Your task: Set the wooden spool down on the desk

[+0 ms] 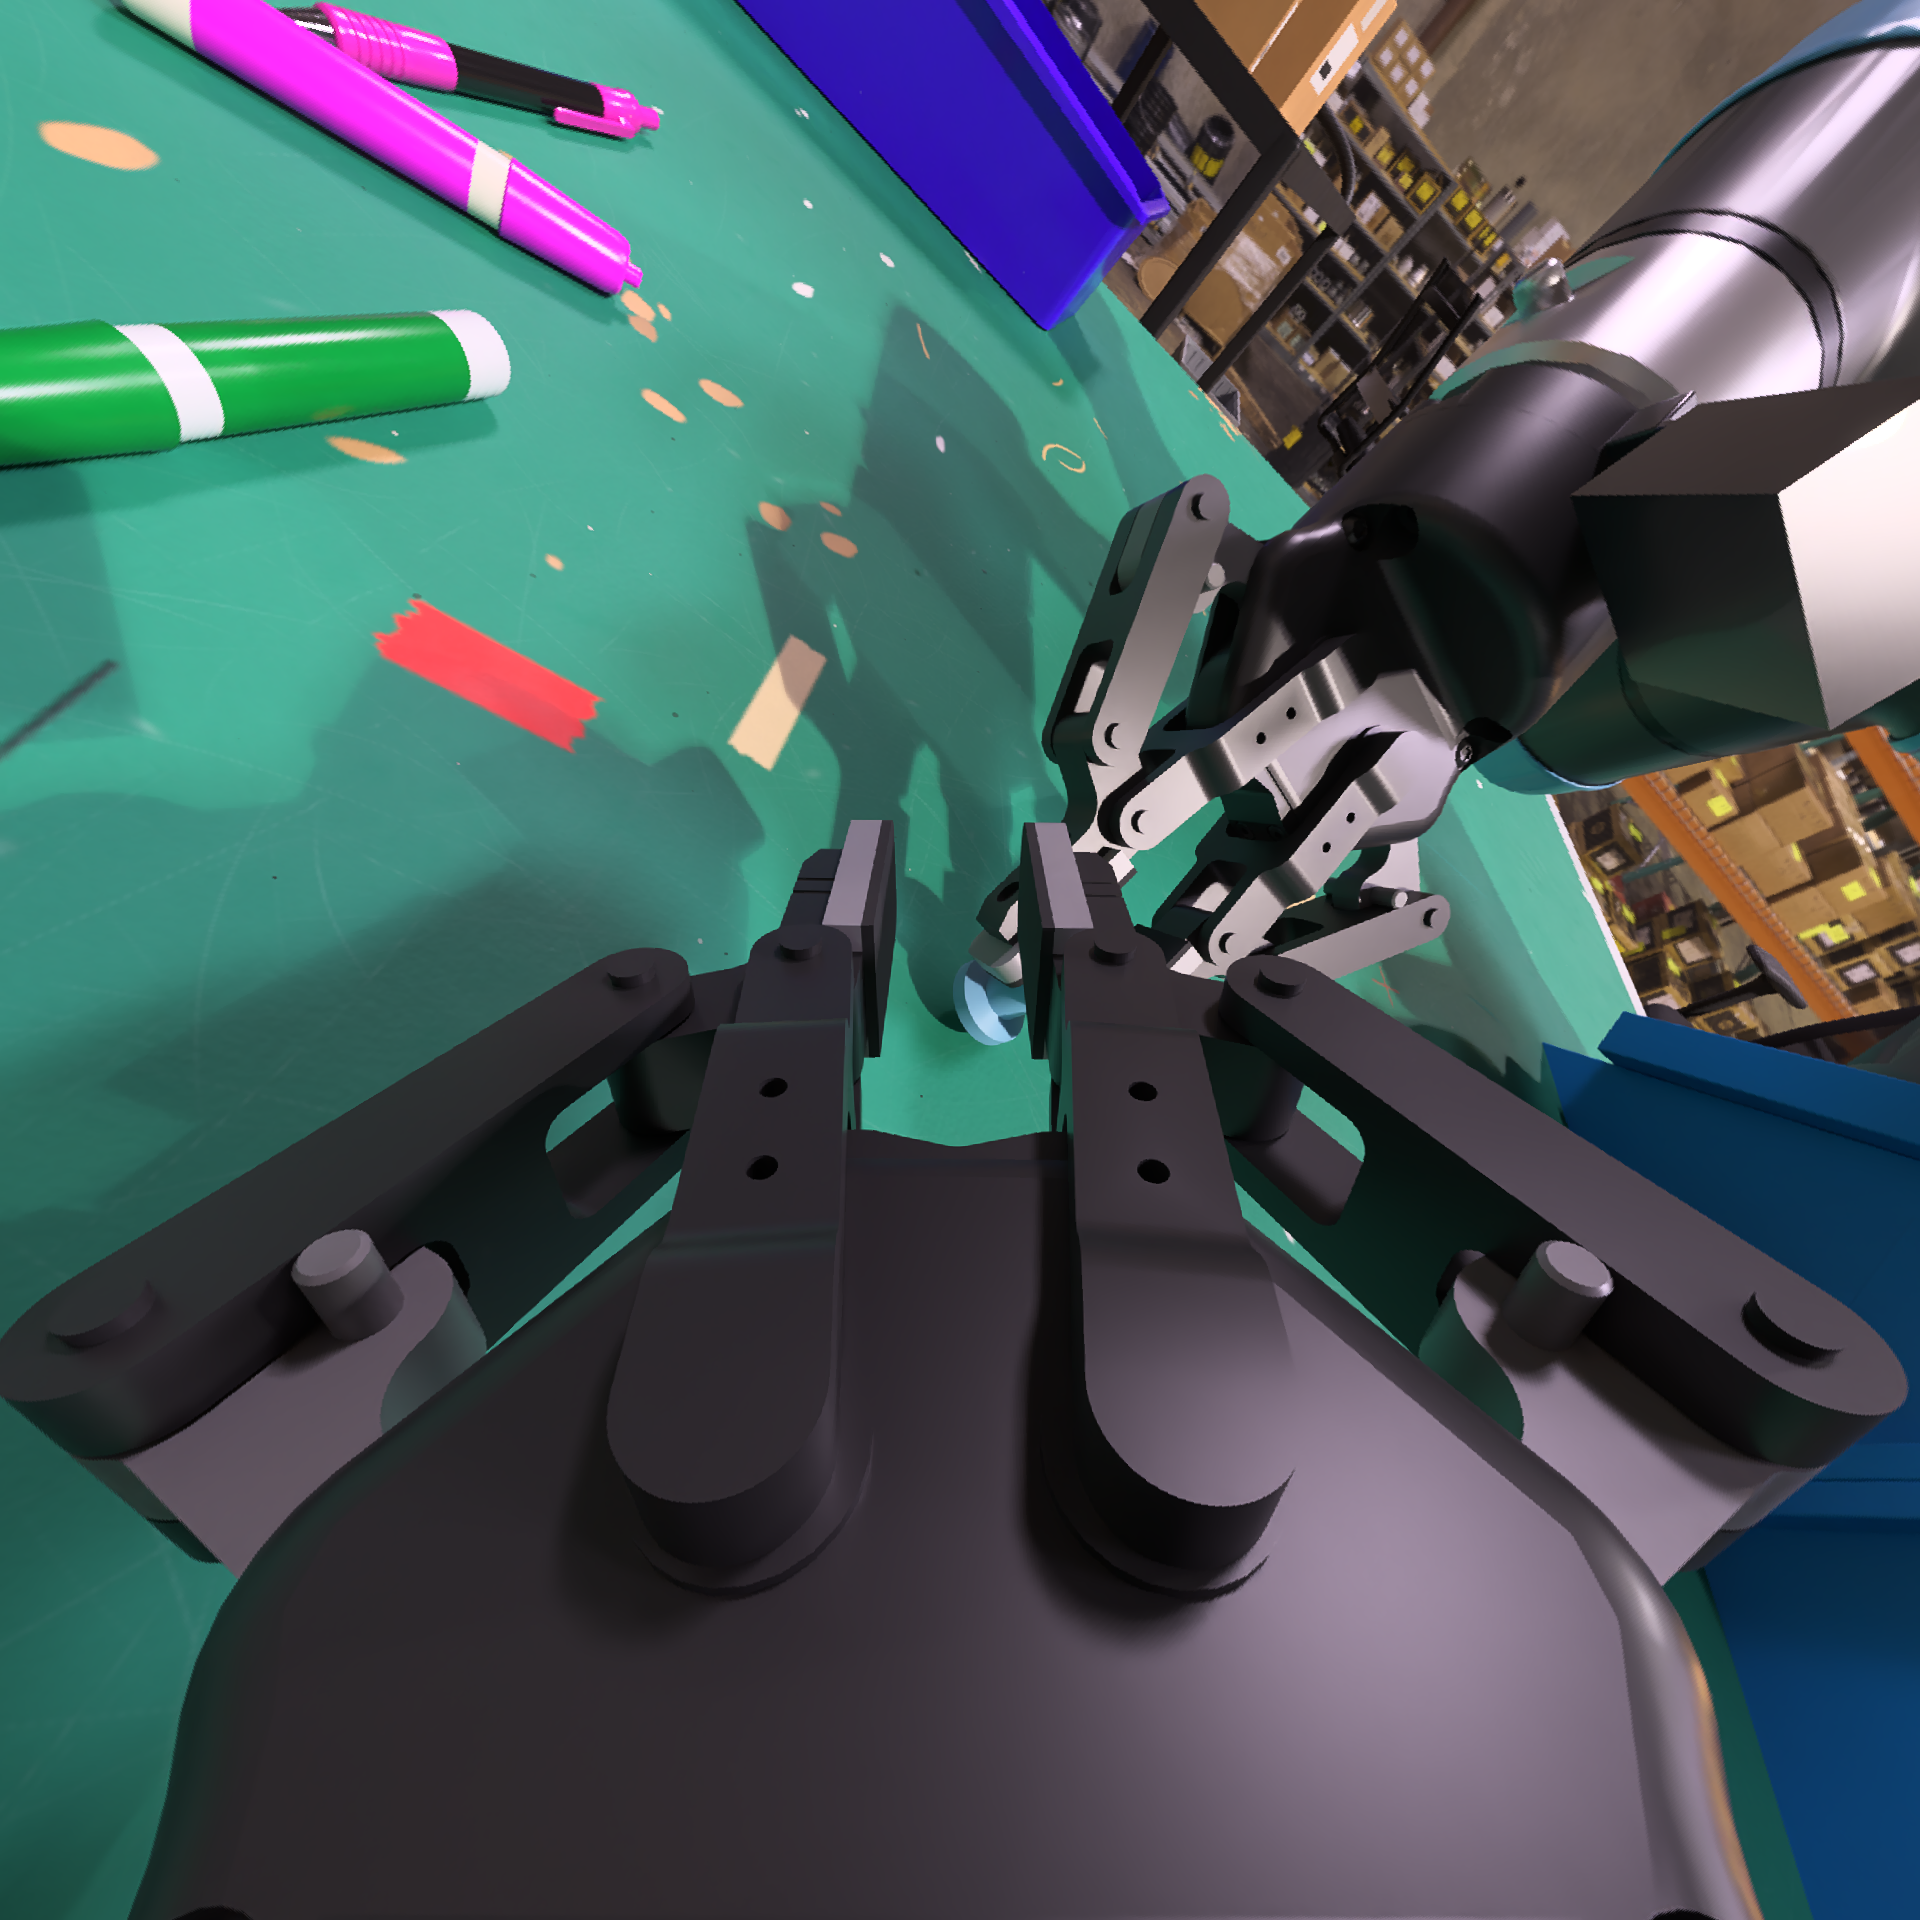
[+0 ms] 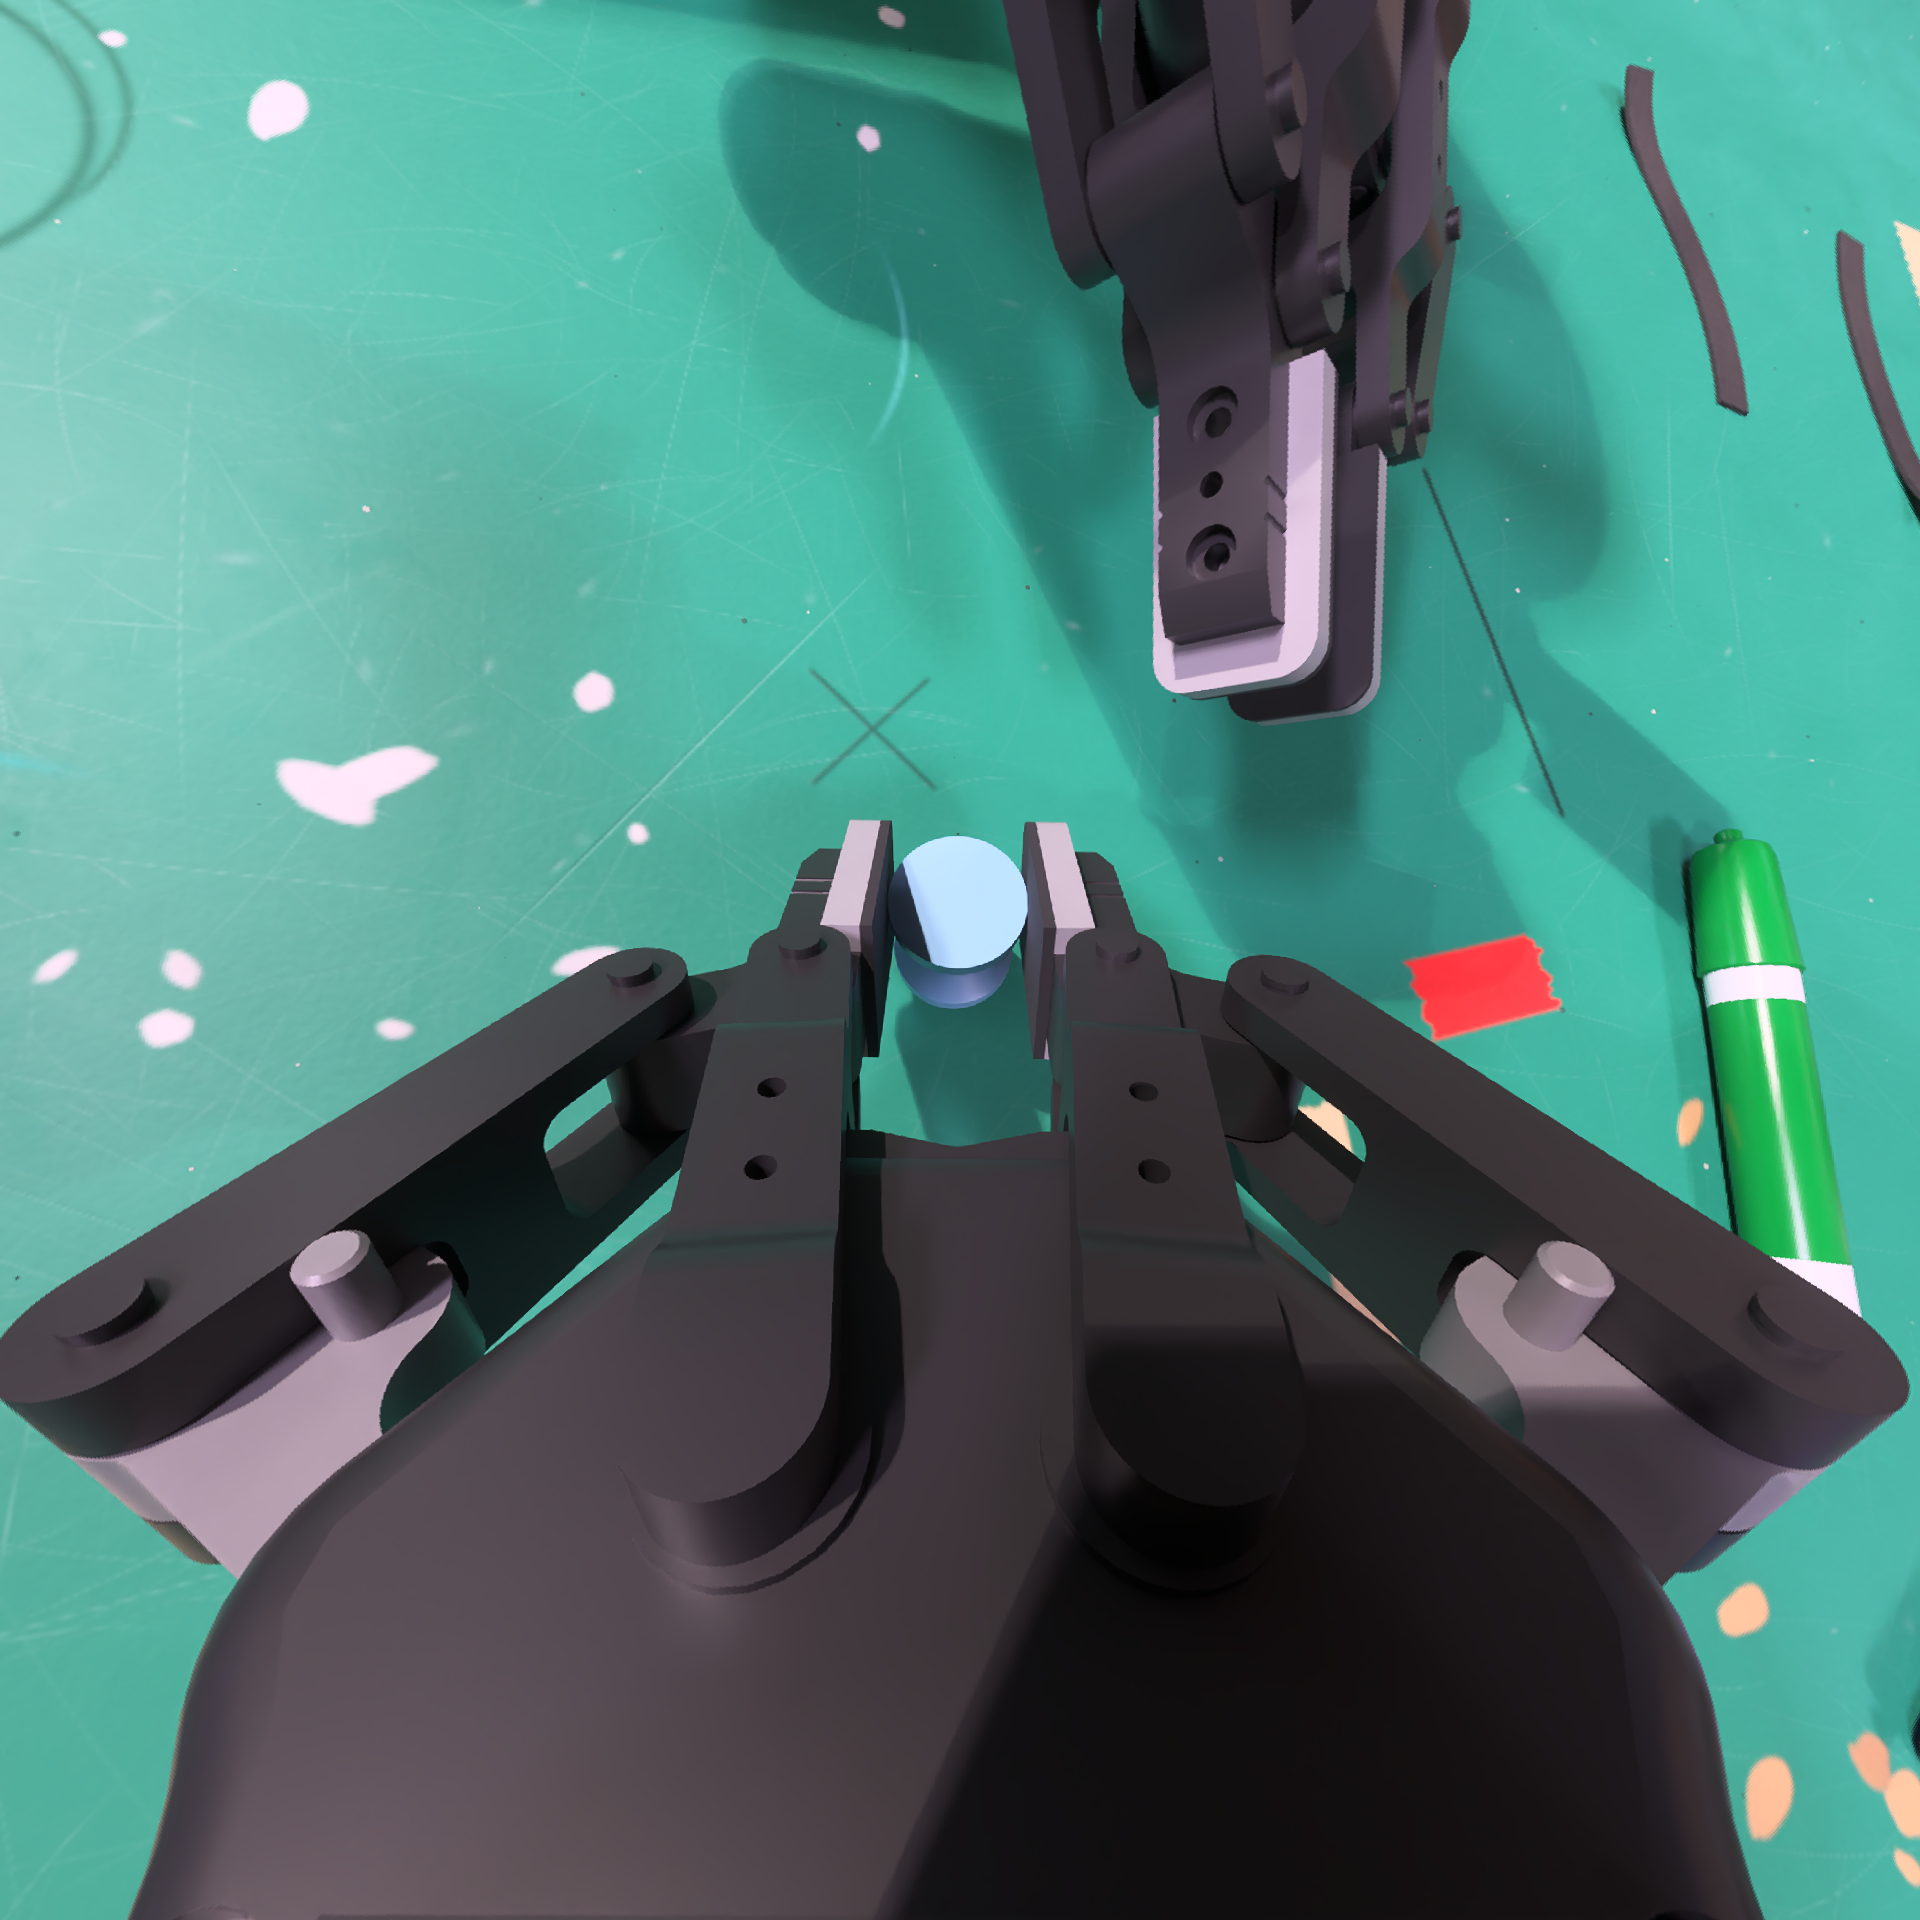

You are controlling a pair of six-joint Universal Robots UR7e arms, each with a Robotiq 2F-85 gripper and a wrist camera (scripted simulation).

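The spool (image 2: 961, 904) is small and light blue. It stands upright between the pads of my right gripper (image 2: 958, 883), which is shut on it just above or on the green desk mat (image 2: 468, 468); I cannot tell whether it touches. In the left wrist view the spool (image 1: 987, 1010) shows partly behind my own right finger, held by the right gripper (image 1: 1003, 940) coming in from the right. My left gripper (image 1: 958, 883) has a narrow gap between its pads and holds nothing. It hovers close beside the spool and also shows in the right wrist view (image 2: 1268, 675).
A green marker (image 1: 249, 379) (image 2: 1766, 1081), a magenta marker (image 1: 416, 156) and a magenta pen (image 1: 488, 83) lie on the mat. Red tape (image 1: 488, 675) (image 2: 1481, 982) is stuck nearby. A blue bin (image 1: 966, 135) stands at the far edge, a darker blue bin (image 1: 1766, 1195) at the right.
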